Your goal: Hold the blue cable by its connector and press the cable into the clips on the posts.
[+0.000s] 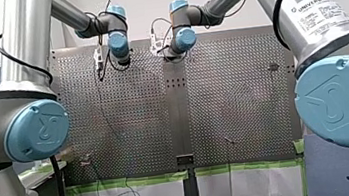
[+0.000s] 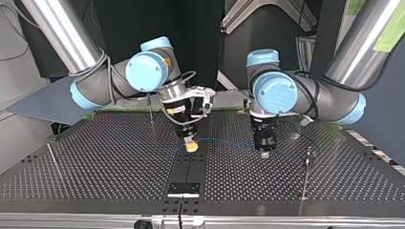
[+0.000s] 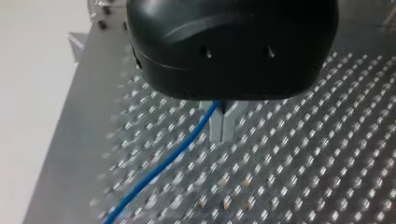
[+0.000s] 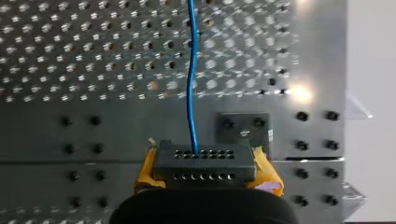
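**Operator:** Where is the blue cable (image 4: 191, 84)?

**Technician:** Strung above the worktop (image 2: 95, 162), midway between its side edges. Right jaws clamp the connector (image 4: 204, 163); left jaws close around the cable, likely keeping it taut for the posts (image 2: 306, 174).

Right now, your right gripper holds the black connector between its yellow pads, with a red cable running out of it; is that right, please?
The cable is blue, not red; the right wrist view shows it. My right gripper does hold the black connector between yellow pads.
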`<action>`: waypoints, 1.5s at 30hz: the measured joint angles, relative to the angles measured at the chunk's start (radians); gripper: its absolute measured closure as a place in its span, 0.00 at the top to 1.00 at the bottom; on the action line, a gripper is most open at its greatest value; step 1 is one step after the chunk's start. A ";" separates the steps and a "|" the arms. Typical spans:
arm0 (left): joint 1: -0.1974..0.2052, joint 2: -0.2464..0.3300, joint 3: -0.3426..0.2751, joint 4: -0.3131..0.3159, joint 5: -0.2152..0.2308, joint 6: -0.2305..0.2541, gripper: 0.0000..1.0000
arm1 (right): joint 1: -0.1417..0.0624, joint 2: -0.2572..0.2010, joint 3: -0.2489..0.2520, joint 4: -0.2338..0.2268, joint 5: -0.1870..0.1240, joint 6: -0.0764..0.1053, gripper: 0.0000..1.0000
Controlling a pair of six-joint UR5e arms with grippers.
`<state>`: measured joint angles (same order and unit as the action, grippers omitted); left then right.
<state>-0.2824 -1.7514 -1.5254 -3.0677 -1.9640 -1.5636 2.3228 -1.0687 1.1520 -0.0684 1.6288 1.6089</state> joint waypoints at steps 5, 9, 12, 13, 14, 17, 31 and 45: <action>-0.039 -0.001 -0.042 0.042 -0.032 -0.001 0.00 | 0.000 0.000 0.043 -0.013 0.036 -0.001 0.00; -0.069 -0.001 -0.080 0.079 -0.054 0.000 0.00 | 0.000 0.000 0.082 -0.016 0.074 -0.003 0.00; -0.078 -0.002 -0.108 0.108 -0.051 -0.009 0.00 | 0.000 0.000 0.110 -0.022 0.094 -0.003 0.00; -0.080 -0.002 -0.117 0.116 -0.049 -0.013 0.00 | 0.000 0.000 0.118 -0.026 0.099 -0.002 0.00; -0.083 -0.002 -0.125 0.125 -0.048 -0.018 0.00 | 0.000 0.000 0.126 -0.032 0.105 -0.002 0.00; -0.091 -0.002 -0.152 0.149 -0.047 -0.029 0.00 | -0.001 0.000 0.150 -0.052 0.121 -0.001 0.00; -0.126 -0.030 -0.279 0.242 -0.050 -0.026 0.00 | -0.029 0.004 0.263 -0.163 0.133 0.022 0.00; -0.242 -0.149 -0.295 0.358 -0.138 -0.030 0.00 | -0.049 0.028 0.388 -0.289 0.140 0.037 0.00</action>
<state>-0.5247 -1.9008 -1.8206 -2.7101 -2.1016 -1.5937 2.2737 -1.0406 1.5403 -0.3573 1.7686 1.6454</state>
